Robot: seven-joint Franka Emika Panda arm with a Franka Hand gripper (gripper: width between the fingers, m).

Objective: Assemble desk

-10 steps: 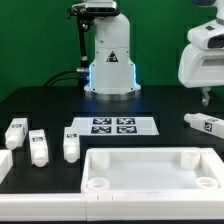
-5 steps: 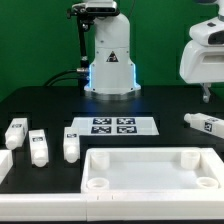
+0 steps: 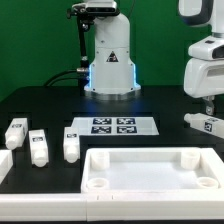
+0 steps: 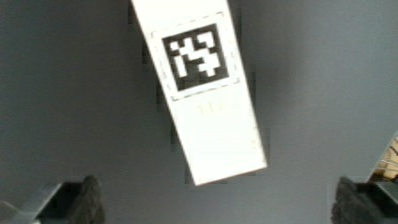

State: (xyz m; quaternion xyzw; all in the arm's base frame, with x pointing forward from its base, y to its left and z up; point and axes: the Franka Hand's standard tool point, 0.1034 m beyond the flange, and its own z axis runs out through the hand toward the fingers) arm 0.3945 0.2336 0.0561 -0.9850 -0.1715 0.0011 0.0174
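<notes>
Three leg blocks (image 3: 38, 147) lie near the table's (image 3: 160, 110) edge at the exterior view's left. You have a fourth leg block (image 3: 205, 123) (image 4: 205, 90) by the opposite edge, below your gripper (image 3: 206, 103) (image 4: 217, 202), which is spread wide and empty. Your desk top (image 3: 140, 152) sits along the edge nearest the exterior camera.

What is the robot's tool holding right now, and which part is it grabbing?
Nothing. The tool hangs open above a white desk leg, and its fingers are not touching the leg.

The wrist view's edge cuts off the leg block (image 4: 201, 100).
</notes>
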